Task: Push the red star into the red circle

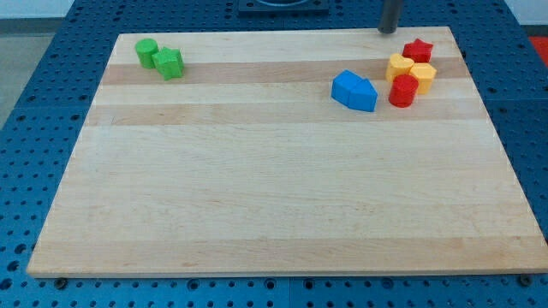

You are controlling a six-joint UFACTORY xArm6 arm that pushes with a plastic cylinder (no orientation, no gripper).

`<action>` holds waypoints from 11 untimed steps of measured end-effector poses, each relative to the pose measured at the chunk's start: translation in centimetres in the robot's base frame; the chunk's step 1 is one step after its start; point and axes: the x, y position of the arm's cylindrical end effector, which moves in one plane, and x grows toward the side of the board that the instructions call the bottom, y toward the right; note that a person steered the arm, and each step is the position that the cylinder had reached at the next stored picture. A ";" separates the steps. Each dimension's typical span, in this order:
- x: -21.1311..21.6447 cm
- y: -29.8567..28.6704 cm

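Note:
The red star (418, 50) lies near the board's top right corner. The red circle (402, 91) stands below it and slightly to the left. Two yellow blocks sit between them: one (400, 66) on the left, one (423, 75) on the right, both touching the cluster. My tip (389, 31) is at the board's top edge, up and to the left of the red star, a short gap away and touching no block.
Two blue blocks (354, 91) lie joined just left of the red circle. Two green blocks, a cylinder (146, 52) and another (170, 63), sit at the top left. The wooden board (274, 188) rests on a blue pegboard table.

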 end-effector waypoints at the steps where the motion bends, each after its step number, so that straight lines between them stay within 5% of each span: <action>1: 0.0 3.0; 5: 2.3 4.4; 9: 12.7 3.2; 11: 20.6 -3.6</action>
